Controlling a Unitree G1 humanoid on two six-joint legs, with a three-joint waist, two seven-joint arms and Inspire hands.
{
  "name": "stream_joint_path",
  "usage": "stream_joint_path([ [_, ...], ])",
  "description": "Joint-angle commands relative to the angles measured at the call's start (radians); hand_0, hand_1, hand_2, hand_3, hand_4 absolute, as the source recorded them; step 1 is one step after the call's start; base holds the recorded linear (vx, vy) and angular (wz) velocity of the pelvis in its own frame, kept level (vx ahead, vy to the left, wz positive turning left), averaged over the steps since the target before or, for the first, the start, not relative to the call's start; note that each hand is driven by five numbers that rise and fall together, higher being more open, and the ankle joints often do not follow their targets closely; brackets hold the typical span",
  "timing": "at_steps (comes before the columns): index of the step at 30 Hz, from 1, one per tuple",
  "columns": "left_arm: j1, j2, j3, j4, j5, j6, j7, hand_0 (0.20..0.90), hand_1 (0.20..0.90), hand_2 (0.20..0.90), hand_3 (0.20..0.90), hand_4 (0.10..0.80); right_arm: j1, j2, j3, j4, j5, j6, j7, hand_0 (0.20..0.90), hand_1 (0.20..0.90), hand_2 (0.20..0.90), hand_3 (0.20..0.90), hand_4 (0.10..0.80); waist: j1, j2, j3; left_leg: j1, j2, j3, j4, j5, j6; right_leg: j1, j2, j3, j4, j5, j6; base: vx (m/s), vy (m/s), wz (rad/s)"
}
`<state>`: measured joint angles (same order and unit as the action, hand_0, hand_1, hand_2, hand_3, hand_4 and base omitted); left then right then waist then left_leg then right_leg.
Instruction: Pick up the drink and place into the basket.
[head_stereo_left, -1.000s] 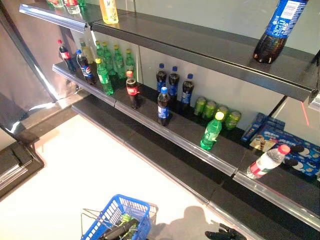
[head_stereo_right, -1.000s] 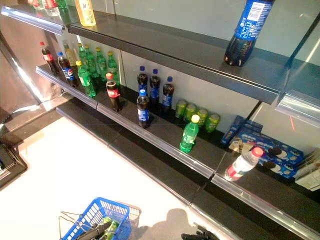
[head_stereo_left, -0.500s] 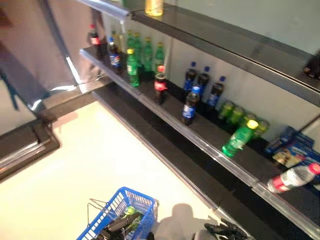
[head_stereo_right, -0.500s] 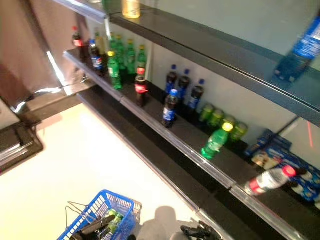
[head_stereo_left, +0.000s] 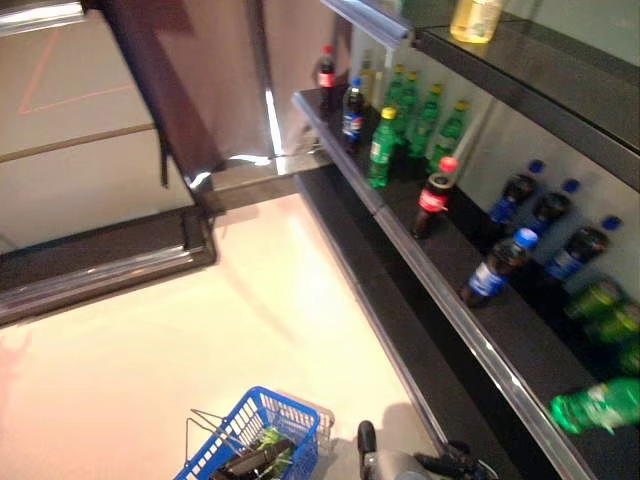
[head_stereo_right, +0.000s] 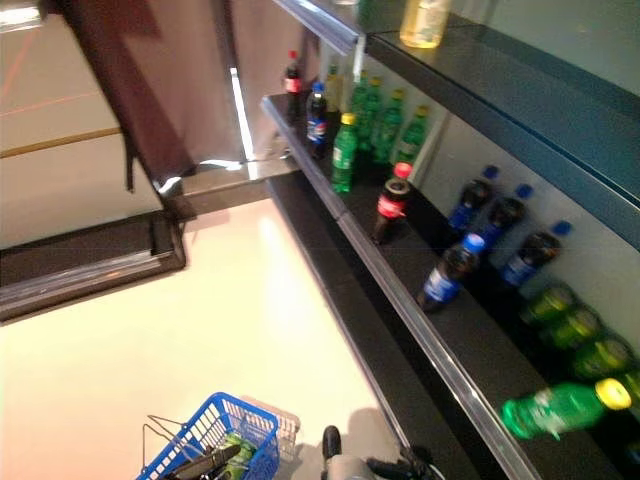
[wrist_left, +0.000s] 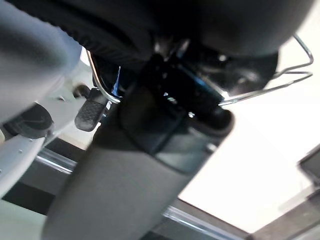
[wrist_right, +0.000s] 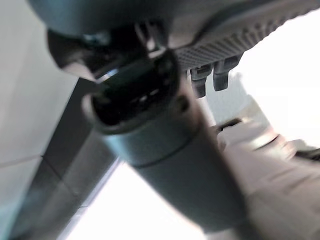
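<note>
Looking down from the head, you see the blue basket (head_stereo_left: 255, 445) at the bottom edge over the pale floor (head_stereo_left: 150, 340), with a green bottle (head_stereo_left: 268, 440) already lying inside it, so the drink appears to be in place. Your left hand (head_stereo_left: 250, 462) shows as a dark shape at the basket's top, and in the left wrist view the wire handle (wrist_left: 102, 92) runs in under its dark bulk; whether the fingers are curled round that handle you cannot tell. Your right hand (head_stereo_left: 455, 465) hangs low at the bottom edge, just beside the shelf's (head_stereo_left: 450, 310) foot, and the pictures do not show whether it is spread or closed. On the shelf stand a red-capped cola (head_stereo_left: 430, 198), a blue-capped cola (head_stereo_left: 495, 270) and a row of green bottles (head_stereo_left: 383, 148), while another green bottle (head_stereo_left: 600, 405) stands upright near the front rail. The main risk from here is that standing green bottle: any bump of an arm against the rail could knock it off onto the floor. A second risk is the basket swinging; if it hangs from the hand, a quick turn could tilt it and spill the drink. Keep the right hand clear of the shelf edge, since a knock there could topple the standing colas.
</note>
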<state>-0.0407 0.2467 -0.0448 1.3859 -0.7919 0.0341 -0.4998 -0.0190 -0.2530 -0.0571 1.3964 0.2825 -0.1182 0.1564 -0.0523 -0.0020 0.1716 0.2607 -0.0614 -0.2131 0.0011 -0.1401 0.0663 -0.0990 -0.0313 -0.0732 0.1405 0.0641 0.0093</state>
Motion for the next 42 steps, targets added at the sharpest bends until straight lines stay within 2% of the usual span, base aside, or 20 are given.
stream_joint_path([
  [1, -0.054, 0.006, 0.029, -0.084, 0.003, -0.039, -0.125, 0.300, 0.300, 0.300, 0.200, 0.100, 0.020, -0.032, 0.008, 0.012, 0.010, -0.017, -0.007, 0.900, 0.900, 0.900, 0.900, 0.800, -0.016, -0.018, -0.026, -0.018, -0.135, -0.038, -0.036, 0.054, 0.036, -0.148, 0.046, 0.043, -0.036, 0.174, 0.086, 0.246, -0.101, 0.43],
  [3, -0.058, 0.000, 0.031, -0.088, 0.014, -0.040, -0.125, 0.300, 0.300, 0.300, 0.200, 0.100, 0.016, -0.032, 0.010, 0.011, 0.023, -0.025, -0.010, 0.900, 0.900, 0.900, 0.900, 0.800, -0.022, -0.022, -0.043, -0.005, -0.131, -0.028, 0.007, 0.017, 0.033, -0.121, 0.047, 0.030, -0.033, 0.145, 0.060, 0.221, -0.110, 0.47],
  [5, -0.060, -0.006, 0.032, -0.086, 0.020, -0.044, -0.123, 0.300, 0.300, 0.300, 0.200, 0.100, 0.011, -0.034, 0.013, 0.008, 0.027, -0.030, -0.008, 0.900, 0.900, 0.900, 0.900, 0.800, -0.025, -0.021, -0.061, 0.006, -0.119, -0.015, 0.054, -0.010, 0.016, -0.089, 0.052, 0.017, -0.038, 0.116, 0.034, 0.194, -0.122, 0.41],
  [6, -0.062, -0.008, 0.033, -0.087, 0.014, -0.049, -0.118, 0.300, 0.300, 0.300, 0.200, 0.100, 0.009, -0.034, 0.019, 0.001, 0.025, -0.030, -0.007, 0.900, 0.900, 0.900, 0.900, 0.800, -0.026, -0.018, -0.074, 0.007, -0.105, -0.001, 0.102, 0.007, -0.002, -0.068, 0.056, 0.010, -0.047, 0.100, 0.019, 0.150, -0.112, 0.26],
  [8, -0.064, -0.010, 0.045, -0.093, 0.009, -0.046, -0.120, 0.300, 0.300, 0.300, 0.200, 0.100, 0.004, -0.038, 0.029, -0.015, 0.015, -0.023, -0.004, 0.900, 0.900, 0.900, 0.900, 0.800, -0.022, -0.016, -0.081, -0.043, -0.075, 0.044, 0.258, 0.107, -0.051, -0.018, 0.057, 0.005, -0.070, 0.071, 0.002, 0.129, -0.112, 0.18],
  [10, -0.062, -0.017, 0.050, -0.099, -0.001, -0.048, -0.125, 0.300, 0.300, 0.300, 0.200, 0.100, 0.003, -0.046, 0.032, -0.028, 0.013, -0.019, -0.008, 0.900, 0.900, 0.900, 0.900, 0.800, -0.008, -0.024, -0.073, -0.141, -0.075, 0.097, 0.426, 0.179, -0.089, 0.029, 0.043, 0.002, -0.081, 0.046, -0.011, 0.109, -0.123, 0.18],
  [12, -0.056, -0.023, 0.056, -0.109, -0.002, -0.049, -0.129, 0.300, 0.300, 0.300, 0.200, 0.100, 0.001, -0.059, 0.027, -0.036, 0.006, -0.019, 0.000, 0.900, 0.900, 0.900, 0.900, 0.800, 0.012, -0.037, -0.057, -0.267, -0.065, 0.164, 0.563, 0.196, -0.111, 0.071, 0.020, -0.014, -0.078, 0.019, -0.024, 0.086, -0.116, -0.01],
  [13, -0.055, -0.023, 0.056, -0.110, -0.002, -0.048, -0.129, 0.300, 0.300, 0.300, 0.200, 0.100, 0.001, -0.059, 0.026, -0.037, 0.006, -0.019, 0.001, 0.900, 0.900, 0.900, 0.900, 0.800, 0.014, -0.036, -0.056, -0.276, -0.060, 0.170, 0.571, 0.194, -0.112, 0.073, 0.021, -0.016, -0.077, 0.017, -0.025, 0.076, -0.094, -0.15],
  [15, -0.054, -0.023, 0.042, -0.125, -0.013, -0.051, -0.125, 0.300, 0.300, 0.300, 0.200, 0.100, -0.012, -0.057, 0.028, -0.036, 0.013, -0.016, -0.004, 0.900, 0.900, 0.900, 0.900, 0.800, 0.033, -0.045, -0.041, -0.318, 0.010, 0.219, 0.507, 0.173, -0.100, 0.118, 0.008, -0.031, -0.091, -0.006, -0.027, 0.103, -0.062, -0.02],
  [16, -0.055, -0.019, 0.044, -0.126, -0.024, -0.055, -0.125, 0.300, 0.300, 0.300, 0.200, 0.100, -0.026, -0.056, 0.030, -0.029, 0.007, -0.014, -0.006, 0.900, 0.900, 0.900, 0.900, 0.800, 0.041, -0.043, -0.035, -0.299, 0.030, 0.240, 0.400, 0.149, -0.088, 0.137, 0.012, -0.024, -0.104, -0.020, -0.021, 0.120, -0.017, 0.11],
  [18, -0.055, -0.018, 0.049, -0.125, -0.030, -0.057, -0.123, 0.300, 0.300, 0.300, 0.200, 0.100, -0.033, -0.057, 0.034, -0.024, 0.003, -0.012, -0.007, 0.900, 0.900, 0.900, 0.900, 0.800, 0.046, -0.040, -0.034, -0.288, 0.031, 0.246, 0.327, 0.141, -0.084, 0.145, 0.020, -0.015, -0.113, -0.026, -0.018, 0.149, 0.032, 0.09],
  [19, -0.056, -0.013, 0.062, -0.124, -0.032, -0.055, -0.124, 0.300, 0.300, 0.300, 0.200, 0.100, -0.043, -0.061, 0.042, -0.014, -0.004, -0.010, -0.005, 0.900, 0.900, 0.900, 0.900, 0.800, 0.056, -0.028, -0.033, -0.284, 0.051, 0.250, 0.135, 0.161, -0.094, 0.169, 0.041, 0.013, -0.137, -0.035, -0.013, 0.233, 0.072, 0.12],
  [20, -0.057, -0.010, 0.063, -0.124, -0.034, -0.050, -0.129, 0.300, 0.300, 0.300, 0.200, 0.100, -0.046, -0.065, 0.046, -0.011, -0.002, -0.012, -0.003, 0.900, 0.900, 0.900, 0.900, 0.800, 0.061, -0.026, -0.032, -0.295, 0.064, 0.256, 0.066, 0.189, -0.106, 0.184, 0.047, 0.030, -0.155, -0.037, -0.011, 0.276, 0.087, 0.19],
  [22, -0.063, -0.010, 0.062, -0.131, -0.036, -0.042, -0.132, 0.300, 0.300, 0.300, 0.200, 0.100, -0.045, -0.074, 0.039, -0.011, -0.002, -0.012, 0.002, 0.900, 0.900, 0.900, 0.900, 0.800, 0.067, -0.019, -0.028, -0.345, 0.091, 0.269, -0.009, 0.263, -0.132, 0.211, 0.057, 0.062, -0.187, -0.040, -0.011, 0.169, 0.058, 0.21],
  [27, -0.055, -0.017, 0.055, -0.128, -0.048, -0.048, -0.144, 0.300, 0.300, 0.300, 0.200, 0.100, -0.019, -0.091, 0.024, 0.005, -0.025, -0.035, 0.016, 0.900, 0.900, 0.900, 0.900, 0.800, 0.077, 0.002, -0.024, -0.416, 0.122, 0.297, -0.064, 0.319, -0.154, 0.241, 0.062, 0.065, -0.169, -0.083, -0.020, 0.214, 0.117, -0.29],
  [33, -0.014, -0.009, 0.085, -0.101, -0.034, -0.053, -0.157, 0.300, 0.300, 0.300, 0.200, 0.100, -0.008, -0.100, 0.012, 0.022, -0.063, -0.044, 0.027, 0.900, 0.900, 0.900, 0.900, 0.800, 0.097, 0.009, -0.033, -0.399, 0.130, 0.274, -0.057, 0.339, -0.158, 0.286, 0.057, 0.062, -0.132, -0.135, -0.025, 0.314, 0.154, -0.14],
  [35, -0.008, -0.006, 0.093, -0.096, -0.029, -0.054, -0.166, 0.300, 0.300, 0.300, 0.200, 0.100, -0.007, -0.101, 0.012, 0.023, -0.064, -0.040, 0.019, 0.900, 0.900, 0.900, 0.900, 0.800, 0.105, 0.005, -0.038, -0.393, 0.119, 0.269, -0.044, 0.322, -0.150, 0.300, 0.046, 0.061, -0.130, -0.145, -0.022, 0.391, 0.240, -0.12],
  [39, -0.014, 0.000, 0.092, -0.101, -0.015, -0.056, -0.166, 0.300, 0.300, 0.300, 0.200, 0.100, -0.006, -0.088, 0.012, 0.013, -0.058, -0.038, 0.012, 0.900, 0.900, 0.900, 0.900, 0.800, 0.123, -0.014, -0.052, -0.386, 0.071, 0.243, -0.001, 0.268, -0.107, 0.321, 0.013, 0.061, -0.081, -0.181, 0.001, 0.332, 0.226, -0.01],
  [40, -0.032, 0.011, 0.085, -0.107, -0.007, -0.052, -0.160, 0.300, 0.300, 0.300, 0.200, 0.100, -0.006, -0.069, 0.018, -0.008, -0.043, -0.042, 0.023, 0.900, 0.900, 0.900, 0.900, 0.800, 0.121, -0.031, -0.055, -0.376, 0.048, 0.234, 0.015, 0.249, -0.080, 0.304, 0.000, 0.066, -0.029, -0.172, 0.024, 0.304, 0.204, 0.04],
  [42, -0.051, 0.025, 0.075, -0.109, 0.002, -0.049, -0.157, 0.300, 0.300, 0.300, 0.200, 0.100, -0.007, -0.050, 0.023, -0.031, -0.002, -0.047, 0.023, 0.900, 0.900, 0.900, 0.900, 0.800, 0.110, -0.043, -0.056, -0.346, 0.025, 0.219, 0.001, 0.234, -0.047, 0.245, -0.012, 0.077, 0.093, -0.120, 0.056, 0.242, 0.175, -0.18],
])
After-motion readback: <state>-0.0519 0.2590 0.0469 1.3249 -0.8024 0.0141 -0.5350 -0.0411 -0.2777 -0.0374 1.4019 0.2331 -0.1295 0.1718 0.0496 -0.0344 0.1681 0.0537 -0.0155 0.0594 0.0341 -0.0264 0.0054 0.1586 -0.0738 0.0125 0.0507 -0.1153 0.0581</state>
